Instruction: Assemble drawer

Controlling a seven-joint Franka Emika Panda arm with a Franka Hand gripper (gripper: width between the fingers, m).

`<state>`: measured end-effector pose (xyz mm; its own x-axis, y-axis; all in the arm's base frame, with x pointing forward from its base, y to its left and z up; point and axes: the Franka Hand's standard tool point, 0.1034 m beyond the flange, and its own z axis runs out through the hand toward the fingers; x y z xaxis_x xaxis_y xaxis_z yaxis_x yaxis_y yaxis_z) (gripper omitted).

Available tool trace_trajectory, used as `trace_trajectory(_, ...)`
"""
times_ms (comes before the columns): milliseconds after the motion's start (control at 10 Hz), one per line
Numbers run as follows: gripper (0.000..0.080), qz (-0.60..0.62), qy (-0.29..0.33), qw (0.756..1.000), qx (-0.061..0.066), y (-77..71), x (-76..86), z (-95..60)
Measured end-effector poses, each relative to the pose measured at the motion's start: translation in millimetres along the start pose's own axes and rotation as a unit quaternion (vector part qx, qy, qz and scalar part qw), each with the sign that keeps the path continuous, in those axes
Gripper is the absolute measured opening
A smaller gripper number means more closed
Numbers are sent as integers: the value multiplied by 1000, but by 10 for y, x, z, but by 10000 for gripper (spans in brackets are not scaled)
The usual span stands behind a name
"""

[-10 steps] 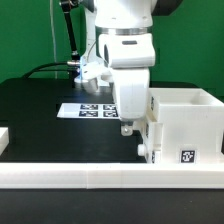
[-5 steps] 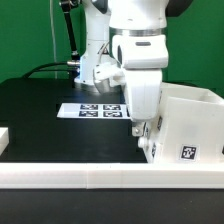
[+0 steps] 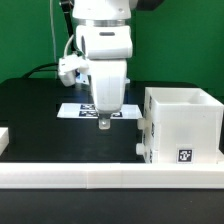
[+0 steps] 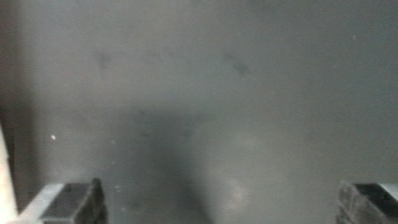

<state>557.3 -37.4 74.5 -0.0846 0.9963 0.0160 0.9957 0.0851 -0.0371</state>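
The drawer's large white cube-shaped casing [image 3: 182, 125] stands on the black table at the exterior view's right, open at the top, with a black-and-white tag on its front face. My gripper [image 3: 103, 124] hangs over the table to the casing's left, apart from it, just in front of the marker board. In the wrist view the two fingertips [image 4: 68, 203] stand wide apart with only bare dark table between them, so the gripper [image 4: 221, 205] is open and empty. The two shallow trays sit in the casing, their knobbed fronts showing on its left side.
The marker board [image 3: 92, 110] lies flat on the table behind the gripper. A long low white border bar [image 3: 100, 178] runs along the front edge. Another white piece [image 3: 4, 138] shows at the exterior view's left edge. Cables hang behind the arm.
My gripper has come away from the casing's left wall and moved to the exterior view's left. The casing, tilted half a second ago, now stands upright.
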Motion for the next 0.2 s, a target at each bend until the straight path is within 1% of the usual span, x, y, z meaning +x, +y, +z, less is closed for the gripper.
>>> trace_trajectory(100,649,1,-2,999,-32,42,1,-72)
trace_trajectory(200,649,1,-2,1000,-27,3,9,-49)
